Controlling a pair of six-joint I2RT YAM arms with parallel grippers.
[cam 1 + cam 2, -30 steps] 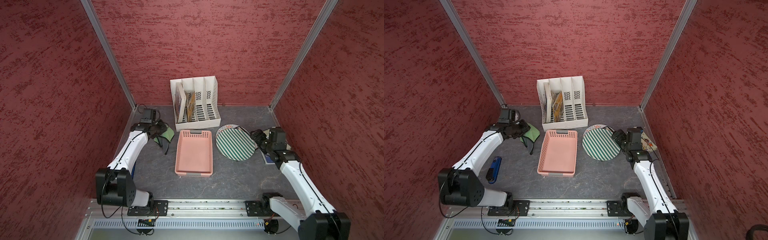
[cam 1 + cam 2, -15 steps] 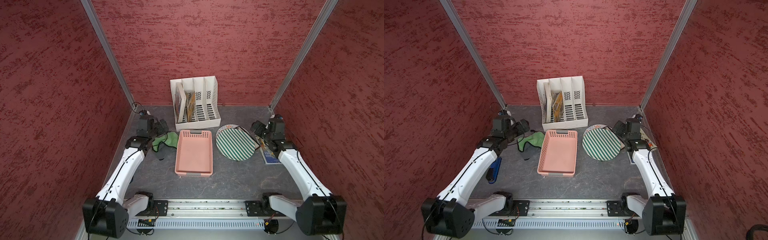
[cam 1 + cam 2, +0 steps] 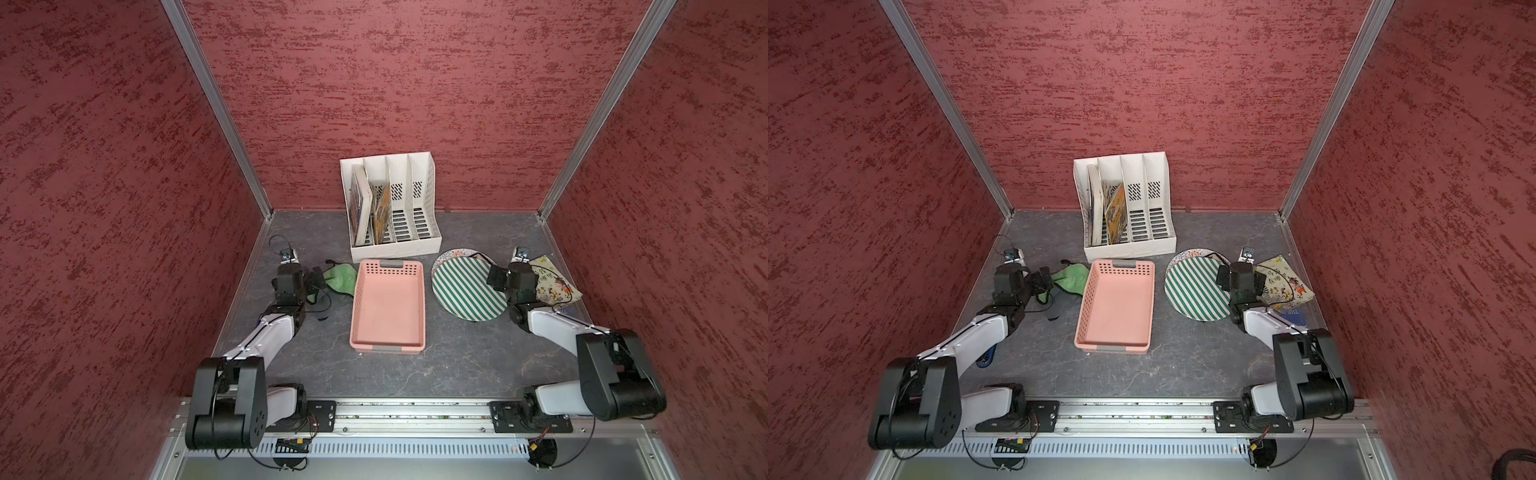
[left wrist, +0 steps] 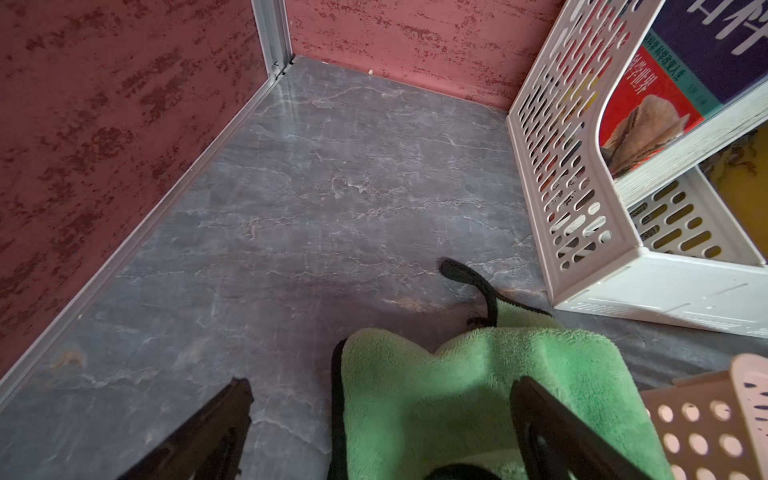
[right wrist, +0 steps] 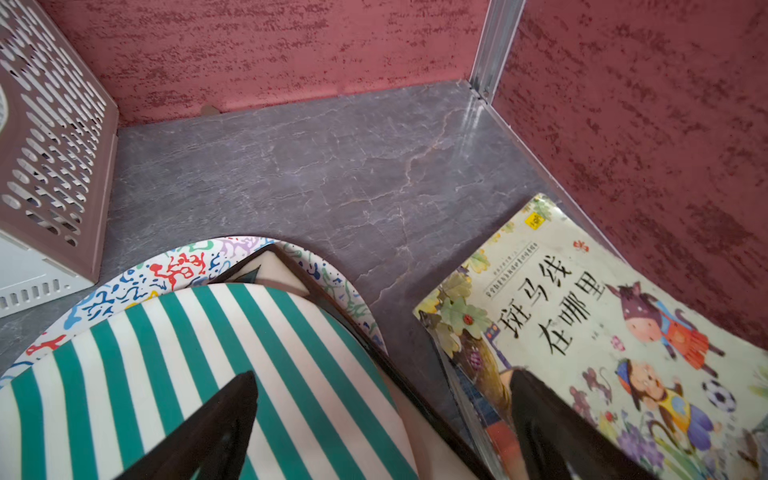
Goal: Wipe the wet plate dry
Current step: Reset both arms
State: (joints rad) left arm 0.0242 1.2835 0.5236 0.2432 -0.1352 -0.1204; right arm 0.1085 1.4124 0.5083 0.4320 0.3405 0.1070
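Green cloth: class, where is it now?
In both top views the green cloth lies left of the pink basket, at the open jaws of the left gripper.

Both top views look down over the whole table [image 3: 457, 365] — low wrist views both catch the rack [image 4: 673, 286].

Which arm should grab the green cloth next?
Left. The left gripper, open, hangs over the green cloth. The right gripper, also open, is across the pink basket, over the striped plate edge.

Basket [image 3: 386, 307] between cloth [image 3: 341, 279] and plate [image 3: 465, 291], file rack [image 3: 395, 249] behind, book [image 3: 555, 286] beside plate.
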